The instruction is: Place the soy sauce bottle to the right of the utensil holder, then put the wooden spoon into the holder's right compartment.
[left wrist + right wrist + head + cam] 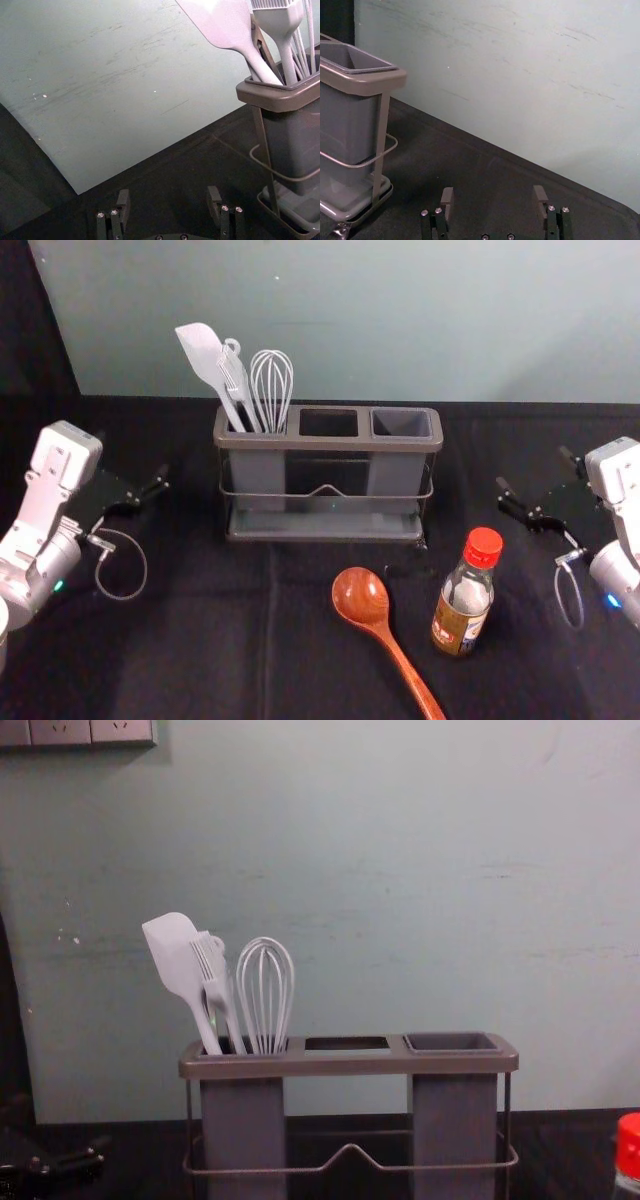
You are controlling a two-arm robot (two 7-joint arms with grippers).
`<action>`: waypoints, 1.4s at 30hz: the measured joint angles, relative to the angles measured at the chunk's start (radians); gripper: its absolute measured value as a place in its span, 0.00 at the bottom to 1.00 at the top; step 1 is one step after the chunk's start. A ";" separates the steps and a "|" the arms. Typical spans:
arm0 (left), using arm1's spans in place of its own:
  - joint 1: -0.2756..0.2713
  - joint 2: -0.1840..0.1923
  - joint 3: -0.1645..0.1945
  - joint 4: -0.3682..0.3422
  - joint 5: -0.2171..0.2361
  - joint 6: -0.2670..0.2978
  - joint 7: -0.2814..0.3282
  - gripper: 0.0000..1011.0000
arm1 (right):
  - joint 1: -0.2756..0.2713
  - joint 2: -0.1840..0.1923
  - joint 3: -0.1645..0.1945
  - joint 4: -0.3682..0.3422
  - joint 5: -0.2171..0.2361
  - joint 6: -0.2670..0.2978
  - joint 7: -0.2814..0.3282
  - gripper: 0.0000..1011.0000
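The utensil holder point(325, 440) stands upright at the back middle, its right compartment point(402, 424) empty. In front of its right end, the red-capped soy sauce bottle point(466, 598) stands on the cloth; its cap point(628, 1145) is at the chest view's right edge. The wooden spoon point(362, 597) lies left of the bottle, bowl toward the holder, handle running to the near edge. Left of the holder is my left gripper point(132, 456), open and empty, as its wrist view shows the left gripper point(169, 198). My right gripper point(536, 470), right of the holder, is open and empty; right gripper point(493, 196).
A spatula point(203, 355), a brush and a whisk point(271, 390) stand in the holder's left compartment, rising above its rim. A pale wall point(400, 320) runs behind the black cloth point(220, 640). Sockets point(60, 730) are on the wall at upper left in the chest view.
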 joint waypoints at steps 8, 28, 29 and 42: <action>0.000 0.000 0.000 0.000 0.000 0.000 0.000 0.99 | 0.000 0.000 0.000 0.000 0.000 0.000 0.000 0.99; 0.000 0.000 0.000 0.000 0.000 0.000 0.000 0.99 | -0.055 0.027 0.034 -0.061 -0.011 -0.001 0.001 0.99; 0.000 0.000 0.000 0.000 0.000 0.000 0.000 0.99 | -0.073 0.037 0.042 -0.079 -0.013 -0.002 0.001 0.99; 0.000 0.000 0.000 0.000 0.000 0.000 0.000 0.99 | -0.287 0.152 0.140 -0.294 0.003 -0.027 0.009 0.99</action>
